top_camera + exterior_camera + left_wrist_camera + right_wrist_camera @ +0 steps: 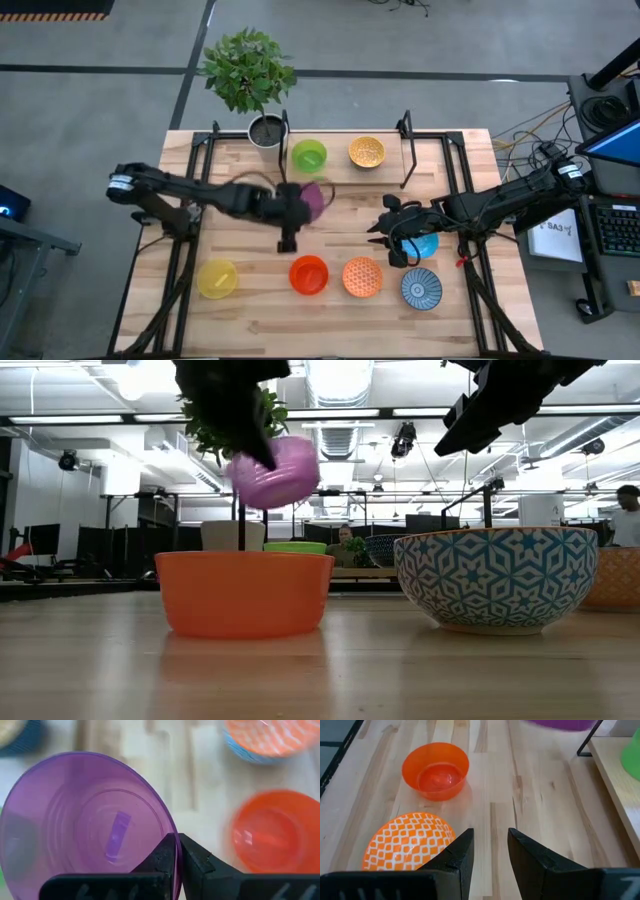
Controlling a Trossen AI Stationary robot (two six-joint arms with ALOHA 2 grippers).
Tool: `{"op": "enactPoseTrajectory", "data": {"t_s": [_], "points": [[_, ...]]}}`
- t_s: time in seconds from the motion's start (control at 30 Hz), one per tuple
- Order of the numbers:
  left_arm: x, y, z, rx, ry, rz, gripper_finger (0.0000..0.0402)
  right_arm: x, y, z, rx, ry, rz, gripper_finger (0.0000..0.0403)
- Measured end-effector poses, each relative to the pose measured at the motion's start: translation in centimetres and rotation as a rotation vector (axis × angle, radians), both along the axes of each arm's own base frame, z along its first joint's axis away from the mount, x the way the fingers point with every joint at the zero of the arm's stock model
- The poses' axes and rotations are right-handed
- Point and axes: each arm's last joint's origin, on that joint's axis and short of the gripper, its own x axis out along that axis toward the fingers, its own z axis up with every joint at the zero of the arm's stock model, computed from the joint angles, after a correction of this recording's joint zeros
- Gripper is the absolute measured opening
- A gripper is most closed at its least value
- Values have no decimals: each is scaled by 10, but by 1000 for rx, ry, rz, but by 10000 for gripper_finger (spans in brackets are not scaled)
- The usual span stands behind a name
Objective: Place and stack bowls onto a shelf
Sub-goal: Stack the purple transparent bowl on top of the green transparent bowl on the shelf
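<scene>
My left gripper holds the purple bowl in the air in front of the shelf, tilted in the low view. The shelf carries a green bowl and a dotted yellow bowl. My right gripper hovers open over bare table, beside the light blue bowl, which its arm partly covers. Along the near side stand a yellow bowl, a red-orange bowl, a patterned orange bowl and a blue-and-white bowl. My left gripper pinches the purple bowl's rim with one finger inside the bowl and the other finger outside its wall. The bowl is lifted clear of the table and tilted, and its opening faces the wrist camera.
A potted plant stands at the shelf's left end. Black posts rise at the shelf's ends. Bare tabletop lies between the two grippers and the near row of bowls.
</scene>
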Motion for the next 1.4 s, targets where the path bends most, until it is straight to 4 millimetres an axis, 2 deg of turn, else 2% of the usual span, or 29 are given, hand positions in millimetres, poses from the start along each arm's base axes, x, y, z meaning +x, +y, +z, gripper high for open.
{"op": "enactPoseTrajectory", "data": {"t_s": [0.13, 0.23, 0.4, 0.6, 0.9, 1.4], "points": [[10, 40, 18, 28, -75, 90, 0, -1, 0, 0, 0, 0, 0, 109], [19, 67, 23, 52, -87, 152, 0, -2, 0, 1, -1, 4, 0, 109], [40, 99, 14, 87, -19, 181, 0, -4, -1, 1, -3, 13, 1, 109], [53, 132, -7, 119, 125, 273, 0, -5, -1, 0, -6, 27, 1, 109], [57, 150, -17, 145, 169, 322, 0, -5, -1, -1, -9, 38, 1, 109], [56, 162, -25, 149, 193, 347, 7, -5, -1, -1, -15, 36, 6, 109]]}}
